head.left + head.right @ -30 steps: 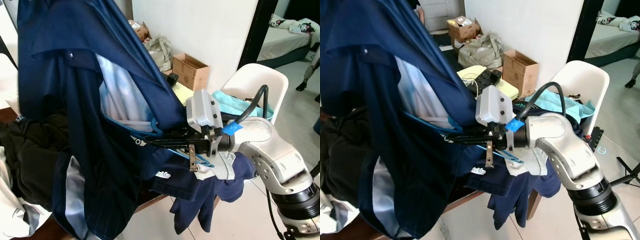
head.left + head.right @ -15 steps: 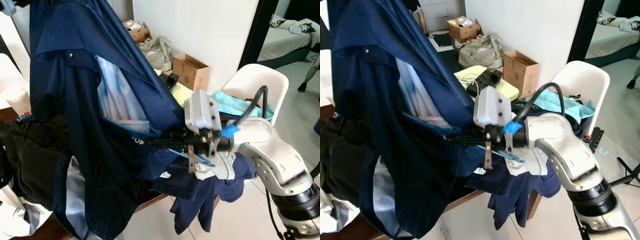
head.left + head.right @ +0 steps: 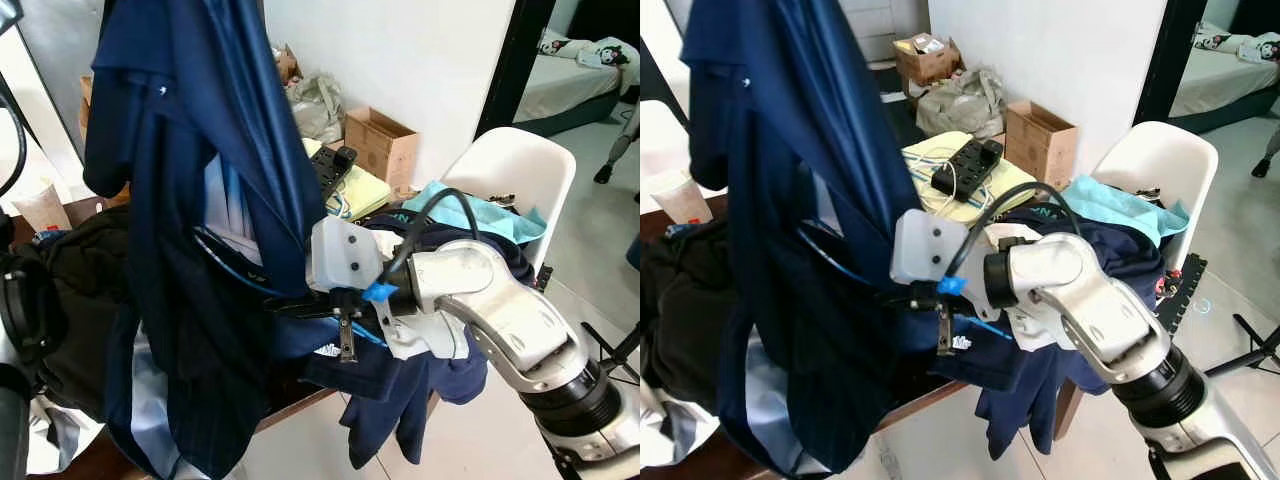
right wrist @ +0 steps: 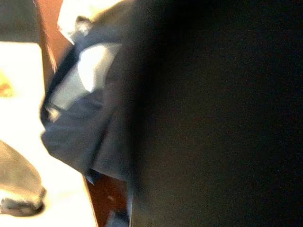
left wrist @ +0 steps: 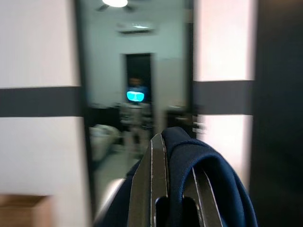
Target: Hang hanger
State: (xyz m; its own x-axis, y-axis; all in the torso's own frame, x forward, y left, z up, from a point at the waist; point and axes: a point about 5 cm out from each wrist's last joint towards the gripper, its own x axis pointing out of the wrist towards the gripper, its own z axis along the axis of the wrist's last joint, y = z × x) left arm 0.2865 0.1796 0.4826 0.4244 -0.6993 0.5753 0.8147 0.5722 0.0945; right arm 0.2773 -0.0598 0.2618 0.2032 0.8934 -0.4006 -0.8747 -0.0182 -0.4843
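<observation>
The dark blue shirt point(image 3: 200, 230) hangs lengthwise from high on the robot's left, its long axis near vertical, its lower hem reaching down past the edge of the worktop point(image 3: 290, 405). In the left wrist view the left gripper point(image 5: 173, 189) has its fingers point(image 5: 149, 189) clenched on a fold of that shirt, so the left arm bears the garment's weight from above. A blue hanger point(image 3: 235, 272) shows as a thin curved line inside the shirt's open front, with a further length of it emerging below the right wrist; how it sits in the shoulders is hidden by cloth. The right gripper point(image 3: 285, 308) is held level in front of the shirt at mid height, its fingers running across the garment's long axis and pointing toward the robot's left. The fingertips show dark against the dark fabric and the right wrist view is dark and blurred, so whether they are released or clenched cannot be told. In my judgement the right arm is the nearer to the hanger's lower bar, which lies just ahead of and beside its fingers. A white chair point(image 3: 510, 170) and a cardboard box point(image 3: 380, 140) stand beyond, close together.
</observation>
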